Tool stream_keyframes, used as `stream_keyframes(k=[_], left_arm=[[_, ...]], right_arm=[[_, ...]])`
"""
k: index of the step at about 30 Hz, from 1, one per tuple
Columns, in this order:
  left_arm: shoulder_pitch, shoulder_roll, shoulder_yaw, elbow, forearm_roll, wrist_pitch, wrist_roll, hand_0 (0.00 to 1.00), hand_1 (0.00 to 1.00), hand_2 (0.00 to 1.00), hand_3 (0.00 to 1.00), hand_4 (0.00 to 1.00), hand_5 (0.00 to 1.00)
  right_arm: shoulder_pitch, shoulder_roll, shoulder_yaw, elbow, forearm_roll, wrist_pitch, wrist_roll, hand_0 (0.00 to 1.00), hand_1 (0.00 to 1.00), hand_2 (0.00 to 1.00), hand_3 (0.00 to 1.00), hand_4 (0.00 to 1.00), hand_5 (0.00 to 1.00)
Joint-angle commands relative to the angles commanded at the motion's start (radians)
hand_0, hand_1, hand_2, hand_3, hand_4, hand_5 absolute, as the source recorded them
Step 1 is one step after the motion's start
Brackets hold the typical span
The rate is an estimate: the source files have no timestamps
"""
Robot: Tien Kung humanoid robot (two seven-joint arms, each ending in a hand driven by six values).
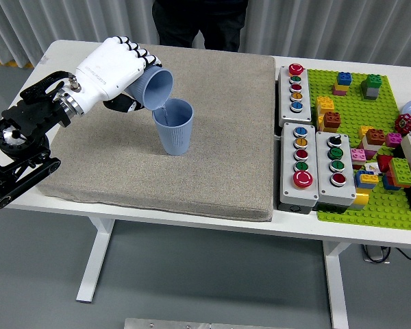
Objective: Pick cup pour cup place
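Blue cup tipped over blue cup: mid-pour.
Left hand clamps the tilted cup, lip above the standing cup on the grey mat; pickup done, placing remains.

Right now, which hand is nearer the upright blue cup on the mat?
Left. The left hand is just up-left of the upright blue cup, holding a tilted blue cup over its rim. The right hand is not in view.

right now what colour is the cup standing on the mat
Light blue, the same shade as the tilted cup held over it. The standing cup shows best in the head view.
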Motion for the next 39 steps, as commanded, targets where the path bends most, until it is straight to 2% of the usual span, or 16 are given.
stream_keyframes(k=[26, 31, 37, 39], left_arm=[[0.008, 0.005, -0.006, -0.01, -0.01, 0.019, -0.001, 0.521, 0.502, 0.521, 0.523, 0.77, 0.021], [0.012, 0.006, -0.017, -0.013, -0.047, 0.019, -0.007, 0.521, 0.503, 0.519, 0.522, 0.77, 0.022], [0.052, -0.005, -0.104, 0.001, -0.297, 0.023, -0.065, 0.521, 0.503, 0.52, 0.521, 0.769, 0.021], [0.074, -0.01, -0.155, -0.005, -0.395, 0.012, -0.099, 0.523, 0.505, 0.52, 0.521, 0.771, 0.02]], right_arm=[[-0.005, 0.002, 0.007, 0.0, -0.012, 0.0, -0.002, 0.723, 0.7, 0.747, 0.708, 0.333, 0.281], [-0.002, 0.002, 0.006, 0.0, -0.008, -0.001, -0.001, 0.724, 0.699, 0.746, 0.708, 0.333, 0.283], [-0.001, 0.002, 0.006, 0.0, -0.007, -0.001, 0.0, 0.724, 0.699, 0.747, 0.708, 0.333, 0.282], [-0.001, 0.002, 0.008, 0.0, -0.01, 0.0, -0.001, 0.723, 0.699, 0.747, 0.708, 0.333, 0.283]])
